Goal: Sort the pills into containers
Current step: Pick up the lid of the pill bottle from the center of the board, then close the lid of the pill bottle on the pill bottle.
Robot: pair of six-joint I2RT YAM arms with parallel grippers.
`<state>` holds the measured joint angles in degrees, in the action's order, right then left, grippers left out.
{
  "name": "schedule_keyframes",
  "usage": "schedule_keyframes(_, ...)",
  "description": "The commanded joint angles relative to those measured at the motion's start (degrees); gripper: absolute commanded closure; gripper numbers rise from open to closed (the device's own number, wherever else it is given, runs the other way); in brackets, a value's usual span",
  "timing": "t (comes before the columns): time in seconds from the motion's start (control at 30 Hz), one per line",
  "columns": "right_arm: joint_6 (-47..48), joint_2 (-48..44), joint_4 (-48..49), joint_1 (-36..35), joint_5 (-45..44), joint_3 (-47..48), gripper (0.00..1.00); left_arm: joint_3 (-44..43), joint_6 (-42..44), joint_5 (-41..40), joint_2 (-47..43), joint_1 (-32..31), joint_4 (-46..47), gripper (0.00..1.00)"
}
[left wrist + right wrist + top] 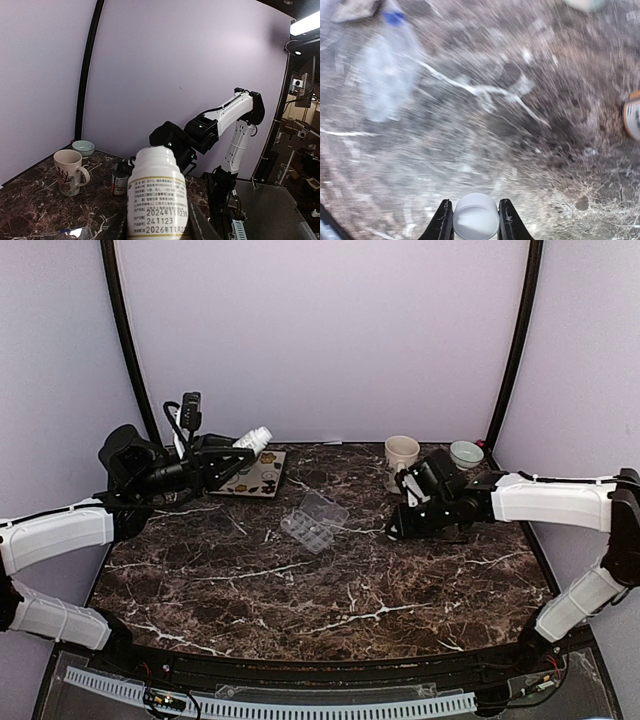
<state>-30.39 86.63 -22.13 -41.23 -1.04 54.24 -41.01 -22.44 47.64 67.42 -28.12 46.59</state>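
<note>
Here, left gripper (pixel 243 448) clamped on white bottle (pixel 157 200), right gripper (pixel 476 221) pinching a white disc (pixel 476 215), perhaps a cap.

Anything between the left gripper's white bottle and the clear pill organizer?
Nothing visible blocks it. The small white plastic bottle is held aloft rear-left; open dark marble tabletop runs to the clear plastic pill organizer at centre.

Clear pill organizer (pixel 312 523), lid open, mid-table

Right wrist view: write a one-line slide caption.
Right fingers pinch a round white cap above the blurred marble table, clear pill organizer upper left.
</note>
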Motion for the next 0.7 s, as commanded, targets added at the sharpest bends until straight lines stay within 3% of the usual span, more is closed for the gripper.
schedule_keyframes(0.0,1.9,-6.7,4.5,0.1,7.6,4.2,1.0,-3.5,-0.9,5.4,0.5,0.4,-2.6,1.0)
schedule_keyframes(0.3,1.7,-11.5,9.2,0.1,18.8,11.4,1.0,-7.9,-4.3,13.8,3.3,0.4,-5.6,1.0)
schedule_keyframes(0.67,-0.9,-7.8,16.7,-1.3,26.0,21.7,1.0,-10.4,-7.4,18.2,6.3,-0.1,-5.1,1.0)
